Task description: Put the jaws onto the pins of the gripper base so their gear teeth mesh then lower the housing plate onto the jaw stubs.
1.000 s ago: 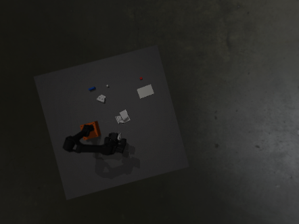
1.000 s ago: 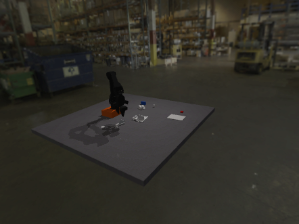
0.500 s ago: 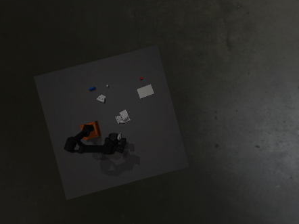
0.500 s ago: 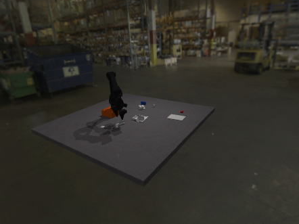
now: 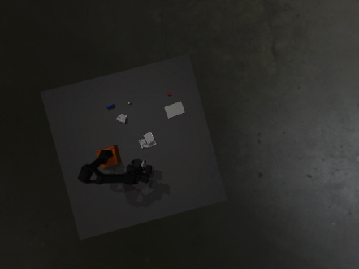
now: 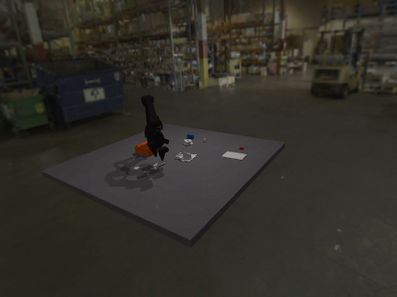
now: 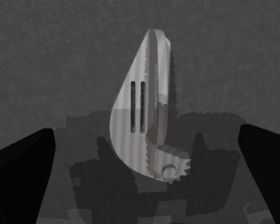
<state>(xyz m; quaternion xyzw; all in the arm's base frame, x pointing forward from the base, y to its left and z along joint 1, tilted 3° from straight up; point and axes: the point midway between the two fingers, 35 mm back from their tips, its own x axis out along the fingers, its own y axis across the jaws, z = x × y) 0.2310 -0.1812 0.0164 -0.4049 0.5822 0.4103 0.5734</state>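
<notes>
A pale grey jaw [image 7: 130, 105] [image 5: 144, 162] with two slots lies on the table, its toothed end toward the bottom of the wrist view. My gripper [image 7: 151, 136] [image 5: 144, 167] [image 6: 164, 152] is open and empty above it, one finger at each side, apart from the jaw. A pale cluster of parts [image 5: 147, 141] [image 6: 186, 157], apparently with the gripper base, lies near the table's middle; how its parts fit together is too small to tell. A pale angular piece [image 5: 122, 119] [image 6: 188, 142] lies farther back; I cannot tell whether it is the housing plate.
A flat light rectangle [image 5: 175, 110] [image 6: 234, 155] and a small red block [image 5: 170, 94] [image 6: 242, 148] lie at one side. A blue piece [image 5: 110, 106] [image 6: 190, 136] and a tiny pale piece [image 5: 129, 103] [image 6: 204, 140] lie beyond the angular piece. The orange block [image 5: 115, 155] [image 6: 143, 149] is at the arm's base.
</notes>
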